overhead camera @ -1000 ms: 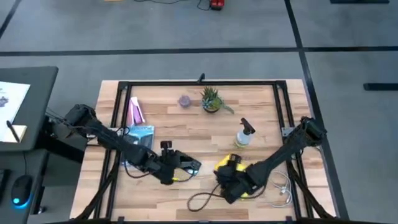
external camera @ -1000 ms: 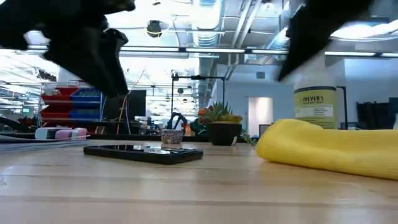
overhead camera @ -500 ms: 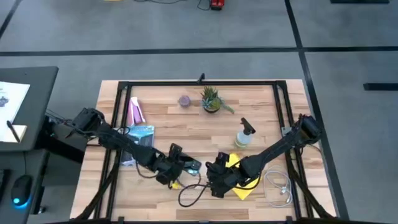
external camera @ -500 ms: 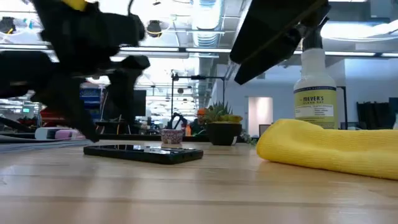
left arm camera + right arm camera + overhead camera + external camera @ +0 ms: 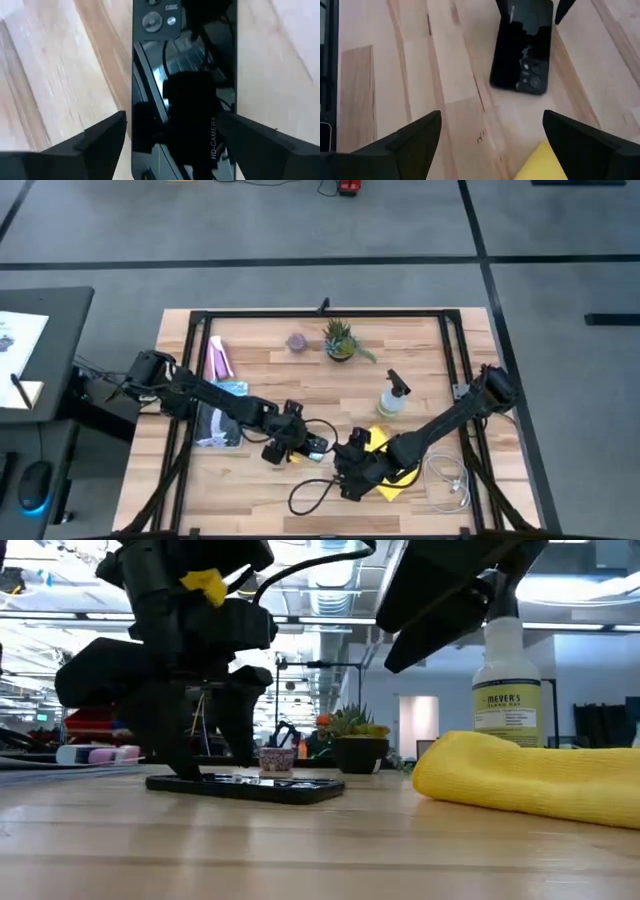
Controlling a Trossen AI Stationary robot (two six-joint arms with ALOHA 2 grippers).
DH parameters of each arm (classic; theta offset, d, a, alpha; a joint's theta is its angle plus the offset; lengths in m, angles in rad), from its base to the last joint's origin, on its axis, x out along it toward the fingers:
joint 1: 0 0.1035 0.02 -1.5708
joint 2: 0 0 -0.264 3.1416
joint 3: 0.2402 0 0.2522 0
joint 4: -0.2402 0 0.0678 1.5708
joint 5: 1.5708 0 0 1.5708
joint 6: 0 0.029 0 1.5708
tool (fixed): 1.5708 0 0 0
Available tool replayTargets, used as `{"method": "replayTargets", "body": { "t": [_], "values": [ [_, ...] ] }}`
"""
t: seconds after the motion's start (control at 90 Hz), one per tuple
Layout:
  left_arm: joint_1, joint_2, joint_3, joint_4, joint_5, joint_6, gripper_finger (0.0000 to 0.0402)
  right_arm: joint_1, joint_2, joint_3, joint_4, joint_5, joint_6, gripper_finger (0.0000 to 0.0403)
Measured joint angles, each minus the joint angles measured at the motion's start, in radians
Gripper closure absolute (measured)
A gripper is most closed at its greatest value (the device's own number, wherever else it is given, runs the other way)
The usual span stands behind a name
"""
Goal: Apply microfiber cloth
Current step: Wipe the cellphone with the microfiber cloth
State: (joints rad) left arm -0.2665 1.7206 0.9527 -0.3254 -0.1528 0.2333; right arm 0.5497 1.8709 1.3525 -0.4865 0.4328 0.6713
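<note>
- Now the left gripper [image 5: 300, 448] has come down over the black smartphone [image 5: 313, 446] a little in front of the tabletop's middle; a second ago it was short of it, towards the left side.
- Its fingers [image 5: 95, 140] stand wide, one on each long side of the smartphone [image 5: 182, 85], nothing clamped. In the low view the tips [image 5: 185, 765] look to reach the tabletop [image 5: 320, 840] beside the smartphone [image 5: 245, 785]; can't confirm contact.
- The right gripper [image 5: 350, 468] has slid from over the microfiber cloth [image 5: 385, 470] to just beside the phone, fingers wide, holding nothing.
- The microfiber cloth [image 5: 520, 775] lies in a heap on the tabletop, front-right of centre, untouched; a corner shows in the right wrist view [image 5: 545, 162].
- My read: left is bracing the phone, wipe not started, cloth not yet picked up.
- Hidden: the right arm covers much of the cloth from above; its fingertips are at the top of the low view. The spray bottle [image 5: 507, 690] is partly behind the arm. The phone runs off the left wrist picture's edge.
</note>
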Motion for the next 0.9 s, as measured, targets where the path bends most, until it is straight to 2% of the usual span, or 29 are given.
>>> {"method": "replayTargets", "body": {
  "t": [0.222,0.356,0.5,0.733,0.9],
  "values": [
    [-0.001,-0.007,0.001,-0.007,-0.005,-0.042,0.0094,-0.005,0.022,0.000,0.007,0.064,-0.017,0.0065],
    [-0.003,-0.033,0.053,-0.119,-0.014,-0.091,0.0094,-0.010,0.101,-0.001,0.034,0.043,-0.170,0.0065],
    [-0.019,-0.058,0.135,-0.187,-0.016,-0.147,0.0094,-0.022,0.195,-0.002,0.160,0.031,-0.295,0.0065],
    [-0.065,-0.058,0.141,-0.342,-0.017,-0.273,0.0094,-0.090,0.246,-0.001,0.264,0.014,-0.177,0.0065],
    [-0.118,-0.058,0.030,-0.283,-0.022,-0.468,0.0094,-0.111,0.246,-0.002,0.336,0.014,-0.095,0.0065]
  ]
}}
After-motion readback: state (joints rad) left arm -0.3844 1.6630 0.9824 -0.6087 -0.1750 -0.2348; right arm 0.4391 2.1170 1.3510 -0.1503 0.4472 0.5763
